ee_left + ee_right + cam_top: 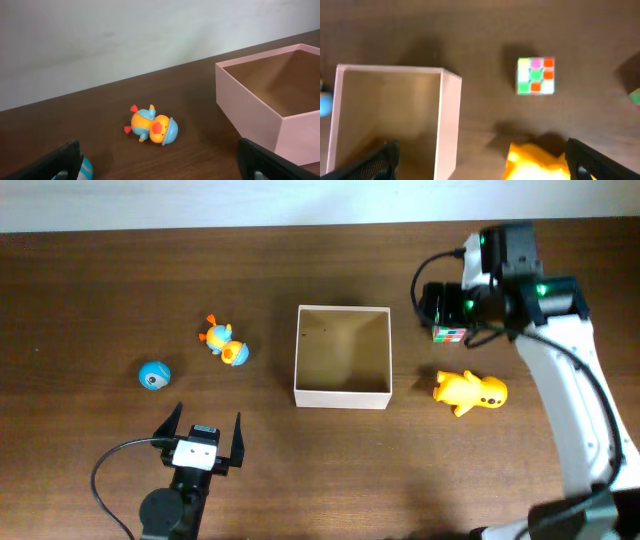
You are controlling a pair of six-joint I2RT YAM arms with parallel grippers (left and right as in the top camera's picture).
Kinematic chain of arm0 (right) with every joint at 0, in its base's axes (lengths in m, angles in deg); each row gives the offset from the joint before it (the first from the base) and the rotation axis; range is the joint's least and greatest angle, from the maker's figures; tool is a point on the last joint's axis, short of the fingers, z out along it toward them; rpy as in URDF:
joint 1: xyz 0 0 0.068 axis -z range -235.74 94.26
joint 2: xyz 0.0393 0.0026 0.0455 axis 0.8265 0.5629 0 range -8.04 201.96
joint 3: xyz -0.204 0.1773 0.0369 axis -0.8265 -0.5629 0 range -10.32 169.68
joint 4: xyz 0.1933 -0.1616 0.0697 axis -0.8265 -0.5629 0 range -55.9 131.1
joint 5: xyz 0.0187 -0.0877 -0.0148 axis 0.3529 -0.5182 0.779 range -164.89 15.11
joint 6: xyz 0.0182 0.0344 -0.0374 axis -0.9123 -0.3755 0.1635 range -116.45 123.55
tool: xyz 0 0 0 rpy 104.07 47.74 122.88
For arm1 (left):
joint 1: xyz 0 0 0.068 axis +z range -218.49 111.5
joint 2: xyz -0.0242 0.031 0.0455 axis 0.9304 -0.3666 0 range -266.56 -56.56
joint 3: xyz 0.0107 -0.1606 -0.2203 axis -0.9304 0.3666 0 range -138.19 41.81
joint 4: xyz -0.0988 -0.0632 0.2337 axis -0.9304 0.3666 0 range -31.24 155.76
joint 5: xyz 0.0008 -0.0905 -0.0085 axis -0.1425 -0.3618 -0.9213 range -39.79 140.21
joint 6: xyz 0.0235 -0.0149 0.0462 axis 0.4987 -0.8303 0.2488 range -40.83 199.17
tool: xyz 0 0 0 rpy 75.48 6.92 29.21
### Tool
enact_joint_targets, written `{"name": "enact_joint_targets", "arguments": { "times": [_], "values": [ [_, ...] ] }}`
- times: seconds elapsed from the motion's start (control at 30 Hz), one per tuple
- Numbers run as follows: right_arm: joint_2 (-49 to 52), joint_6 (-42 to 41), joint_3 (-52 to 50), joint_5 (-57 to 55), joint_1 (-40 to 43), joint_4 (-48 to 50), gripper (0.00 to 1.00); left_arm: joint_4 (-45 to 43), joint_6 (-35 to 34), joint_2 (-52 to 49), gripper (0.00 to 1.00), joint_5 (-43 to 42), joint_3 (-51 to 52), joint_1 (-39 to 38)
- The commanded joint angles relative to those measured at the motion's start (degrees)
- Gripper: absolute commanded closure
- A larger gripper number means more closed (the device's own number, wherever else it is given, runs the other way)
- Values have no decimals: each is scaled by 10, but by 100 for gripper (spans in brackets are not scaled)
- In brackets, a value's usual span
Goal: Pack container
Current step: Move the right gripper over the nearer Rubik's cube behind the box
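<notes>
The container (342, 397), a square open box with pale walls and a tan inside, stands mid-table; it also shows in the left wrist view (250, 100) and the right wrist view (449, 120). My left gripper (208, 416) is open near the front edge, empty (160, 167), facing an orange-and-blue duck toy (224, 342) (151, 129). A blue ball (154, 375) lies to its left, half hidden behind one finger (80, 170). My right gripper (443, 305) hangs open high over a colour cube (450, 333) (535, 76) and a yellow toy (469, 392) (537, 162), holding nothing (487, 162).
The dark wooden table (90, 290) ends at a pale wall behind it. The right arm's white link (565, 380) runs along the right side, and the left arm's cable (105, 470) loops near the front edge.
</notes>
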Motion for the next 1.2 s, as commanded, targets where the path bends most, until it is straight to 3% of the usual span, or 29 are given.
{"name": "enact_joint_targets", "arguments": {
  "times": [0.0,0.3,0.57,1.17],
  "values": [
    [15,7,41,-16,29,-1,1,4,9,3,1,0,1,3],
    [68,53,41,1,85,-6,1,4,9,3,1,0,1,3],
    [127,105,40,0,85,10,1,4,9,3,1,0,1,3],
    [244,131,40,4,85,74,1,4,9,3,1,0,1,3]
  ]
}}
